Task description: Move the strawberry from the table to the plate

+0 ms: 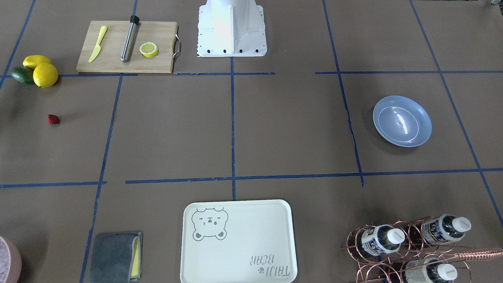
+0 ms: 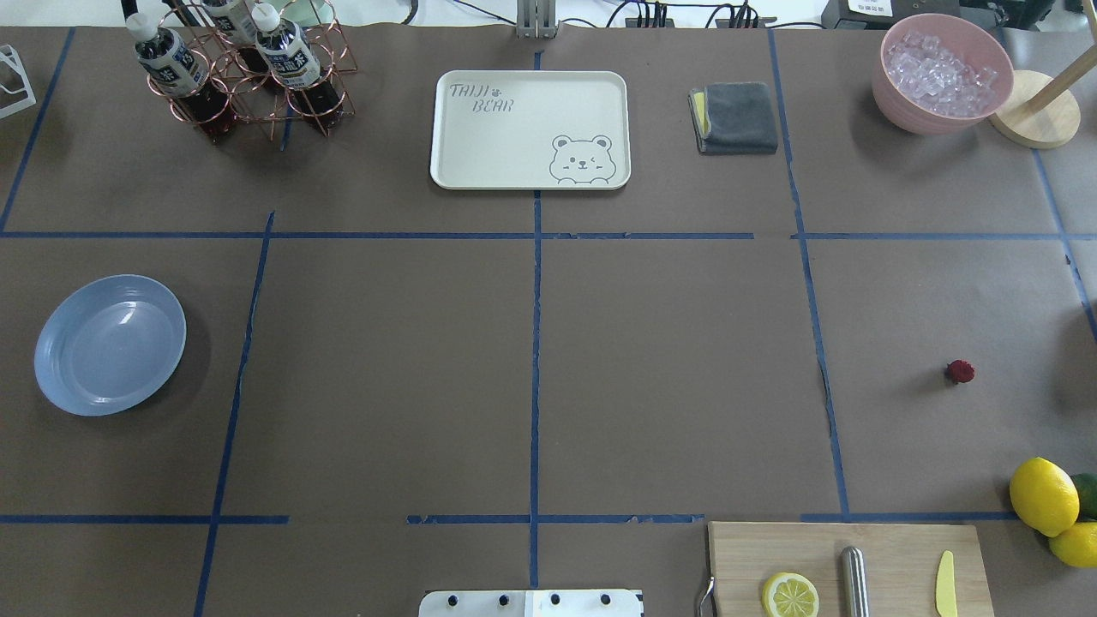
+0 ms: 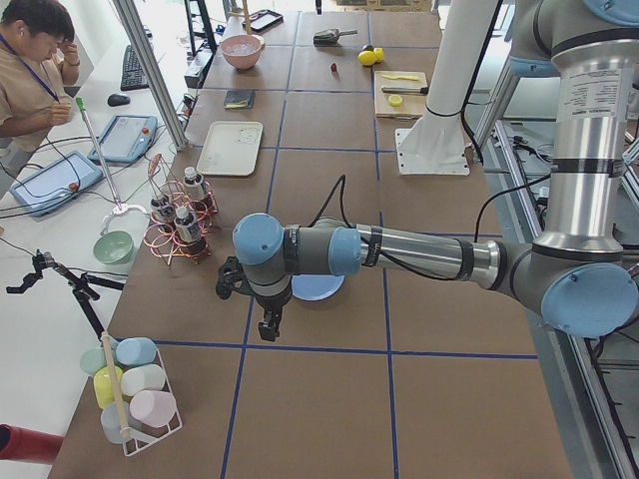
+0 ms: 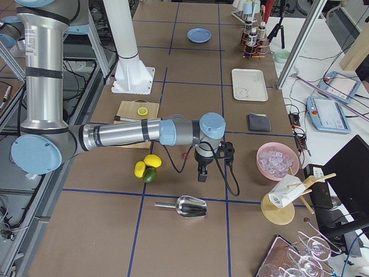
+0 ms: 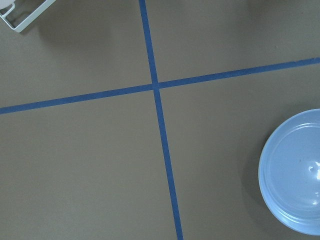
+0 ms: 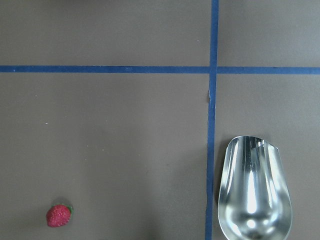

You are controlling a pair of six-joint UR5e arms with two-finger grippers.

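Observation:
The strawberry (image 1: 53, 119) (image 2: 960, 371) (image 6: 59, 215), small and dark red, lies on the brown table (image 2: 668, 377) on the robot's right side, a little way from the lemons. The light-blue plate (image 2: 110, 344) (image 1: 402, 121) (image 5: 295, 172) sits with nothing in it on the far left side. My right gripper (image 4: 200, 178) hangs pointing down just beyond the strawberry (image 4: 184, 156). My left gripper (image 3: 268, 331) hangs beside the plate (image 3: 318, 289), which the arm partly hides. Both grippers show only in the side views, so I cannot tell whether they are open or shut.
Two lemons and a lime (image 2: 1050, 506) lie beside a cutting board (image 2: 848, 566) holding a lemon half, a metal rod and a yellow knife. A metal scoop (image 6: 252, 192) lies near the strawberry. A cream tray (image 2: 530, 128), grey cloth (image 2: 735, 117), ice bowl (image 2: 941, 73) and bottle rack (image 2: 240, 73) line the far edge.

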